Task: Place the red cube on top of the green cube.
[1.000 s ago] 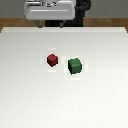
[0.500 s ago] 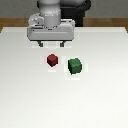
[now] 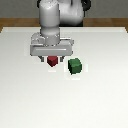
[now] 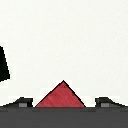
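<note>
Red cube (image 3: 52,61) sits between the wide-spread fingers of the tool (image 3: 52,56) — ungripped.

Simulated tabletop — bare white table (image 3: 20,95).

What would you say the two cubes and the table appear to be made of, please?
Red cube: uniform matte colour, perhaps plastic or painted wood. Green cube: same flat, unglossy look. Table: smooth plain white, possibly laminate. As renders, none is certain.
</note>
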